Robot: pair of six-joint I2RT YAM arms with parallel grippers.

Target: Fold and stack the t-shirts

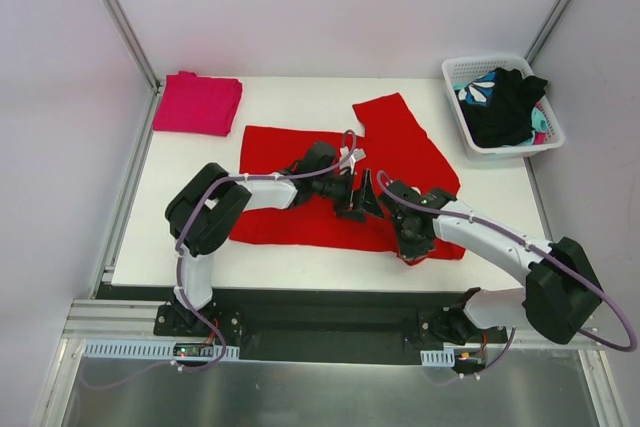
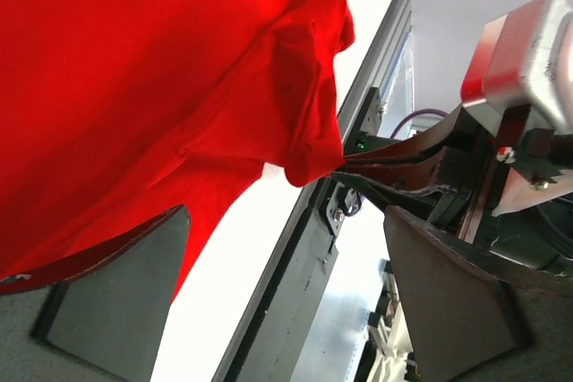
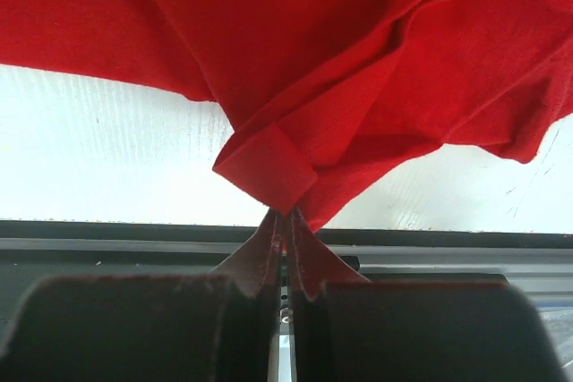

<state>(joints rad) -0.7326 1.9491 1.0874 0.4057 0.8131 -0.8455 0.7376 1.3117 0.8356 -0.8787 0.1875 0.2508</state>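
Note:
The large red t-shirt [image 1: 280,147] lies spread over the middle of the white table, its near part bunched up. My right gripper [image 3: 286,214] is shut on a folded corner of that red shirt [image 3: 295,42] and holds it just above the table. The left wrist view shows the same right gripper [image 2: 345,165] pinching the cloth. My left gripper [image 2: 286,216] stands wide open right beside it, with nothing between its fingers; the left finger [image 2: 116,284] is at the edge of the red cloth [image 2: 134,69]. A folded magenta-pink t-shirt [image 1: 197,103] rests at the far left.
A white basket [image 1: 455,72] at the far right corner holds black [image 1: 505,107] and teal-and-white garments [image 1: 478,89]. The grippers [image 1: 352,205] [image 1: 383,190] are side by side, the right one at the shirt's near edge. Metal frame posts stand at the back corners. The table's near edge runs just in front of the held corner.

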